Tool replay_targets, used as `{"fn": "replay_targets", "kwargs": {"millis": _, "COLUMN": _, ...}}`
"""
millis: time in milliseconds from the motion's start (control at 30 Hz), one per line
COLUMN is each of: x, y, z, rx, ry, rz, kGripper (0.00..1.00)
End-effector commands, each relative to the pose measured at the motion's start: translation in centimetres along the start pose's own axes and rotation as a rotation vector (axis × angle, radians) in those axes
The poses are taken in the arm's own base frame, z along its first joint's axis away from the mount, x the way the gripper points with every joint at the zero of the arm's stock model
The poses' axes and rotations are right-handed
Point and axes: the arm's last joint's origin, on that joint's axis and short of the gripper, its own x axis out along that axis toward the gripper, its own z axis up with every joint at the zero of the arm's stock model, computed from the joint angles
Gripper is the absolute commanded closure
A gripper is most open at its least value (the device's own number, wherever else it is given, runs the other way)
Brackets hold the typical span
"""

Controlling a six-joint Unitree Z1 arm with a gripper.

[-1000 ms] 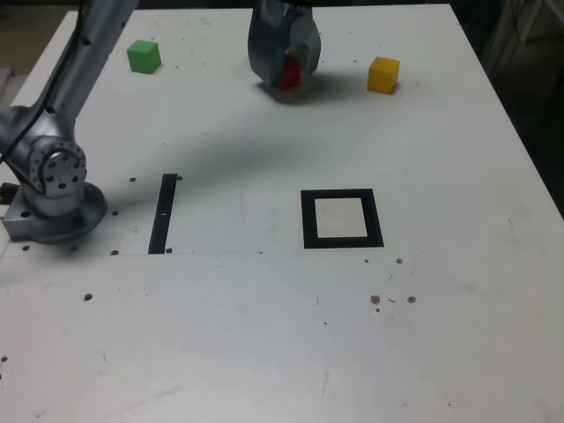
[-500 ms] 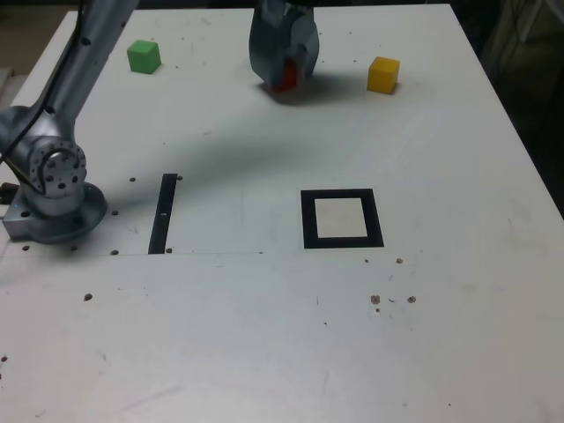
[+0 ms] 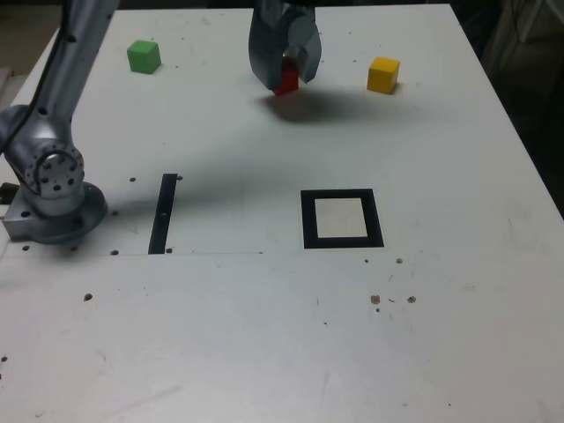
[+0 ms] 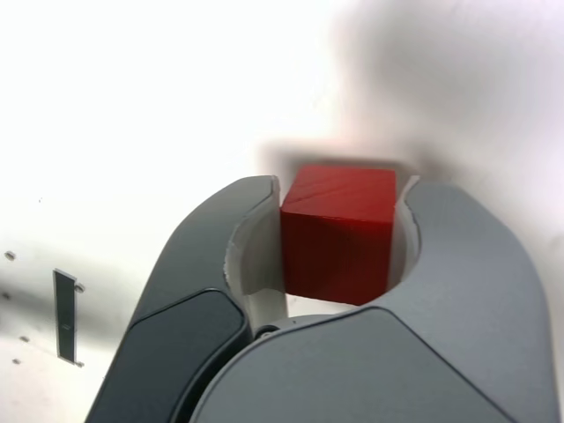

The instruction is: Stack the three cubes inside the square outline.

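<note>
The gripper [image 3: 286,70] pinches the red cube [image 3: 285,79] at the table's far side, clear of the surface. The outline [image 3: 342,218] holds nothing. Green cube [image 3: 144,56] and yellow cube [image 3: 383,75] remain unstacked; all three placements remain.

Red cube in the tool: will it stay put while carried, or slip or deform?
The red cube looks rigid, with crisp edges, so probably won't deform. The tool clamps its flat opposite sides, so it likely holds. Its smooth faces might slip if the grip loosens.

Grey metal arm [image 3: 62,79], round base [image 3: 55,211], seemingly dark-grey hand [image 4: 339,256].
</note>
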Motion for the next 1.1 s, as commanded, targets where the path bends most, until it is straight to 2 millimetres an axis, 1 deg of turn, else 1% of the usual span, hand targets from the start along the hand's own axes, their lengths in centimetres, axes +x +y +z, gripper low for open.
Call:
{"fn": "replay_targets", "kwargs": {"millis": 0, "x": -0.7, "y": -0.9, "z": -0.8, "rx": 0.018, "ry": -0.02, "rz": 0.002, "kGripper": 0.61}}
{"fn": "replay_targets", "kwargs": {"millis": 333, "x": -1.1, "y": -7.1, "z": -4.5, "rx": 0.124, "ry": -0.048, "rz": 0.013, "kGripper": 0.61}}
{"fn": "replay_targets", "kwargs": {"millis": 600, "x": -1.0, "y": -11.6, "z": -6.9, "rx": 0.215, "ry": -0.068, "rz": 0.025, "kGripper": 0.61}}
{"fn": "replay_targets", "kwargs": {"millis": 800, "x": -1.0, "y": -14.6, "z": -8.3, "rx": 0.283, "ry": -0.085, "rz": 0.037, "kGripper": 0.61}}
{"fn": "replay_targets", "kwargs": {"millis": 1067, "x": -1.0, "y": -18.7, "z": -9.3, "rx": 0.377, "ry": -0.091, "rz": 0.056, "kGripper": 0.61}}
